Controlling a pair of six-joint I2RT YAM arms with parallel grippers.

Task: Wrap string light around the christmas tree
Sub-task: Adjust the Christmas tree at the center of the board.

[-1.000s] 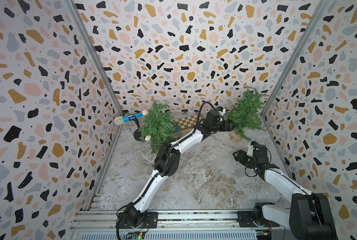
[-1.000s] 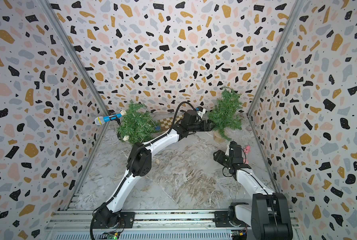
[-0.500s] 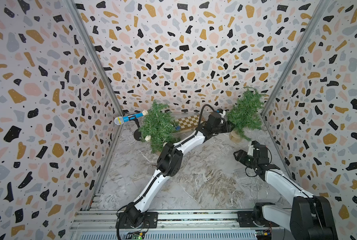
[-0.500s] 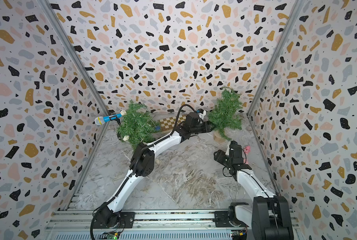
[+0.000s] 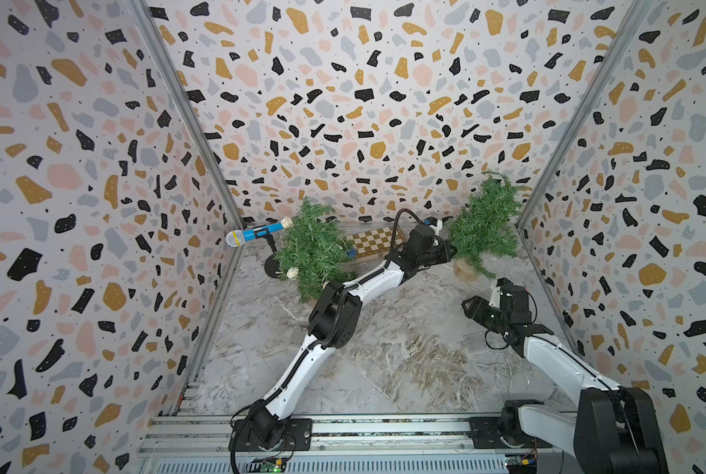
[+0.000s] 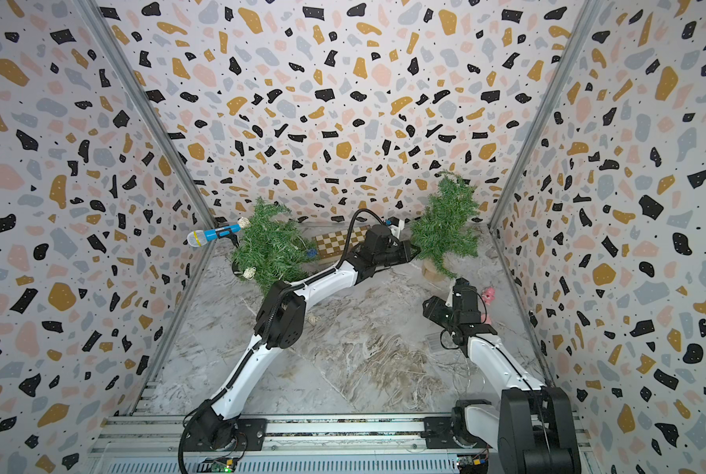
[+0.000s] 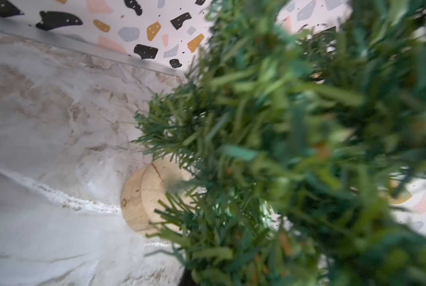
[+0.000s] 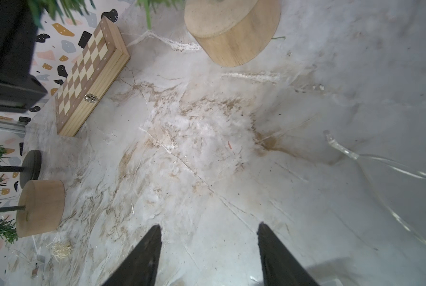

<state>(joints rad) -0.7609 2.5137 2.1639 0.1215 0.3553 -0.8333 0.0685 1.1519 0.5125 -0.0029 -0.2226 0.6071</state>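
Note:
A small green christmas tree (image 5: 482,225) (image 6: 445,225) stands on a round wooden base (image 5: 464,269) (image 7: 145,195) in the back right corner. My left gripper (image 5: 449,250) (image 6: 410,250) is pushed into its lower branches (image 7: 281,148). The jaws are shut, and the foliage hides them and whatever is between them. The string light (image 5: 507,361) is a thin clear wire lying loose on the floor by my right arm, and a stretch of it (image 8: 343,151) shows in the right wrist view. My right gripper (image 8: 209,227) (image 5: 472,305) hangs open over bare floor, holding nothing.
A second tree (image 5: 310,250) with ornaments stands at the back left, beside a blue microphone (image 5: 252,236) on a stand. A chessboard box (image 5: 378,242) (image 8: 90,79) lies against the back wall. A pink object (image 6: 487,293) sits by the right wall.
My left gripper has moved slightly down at the right tree's branches and gone from open to shut. The right arm has barely moved.

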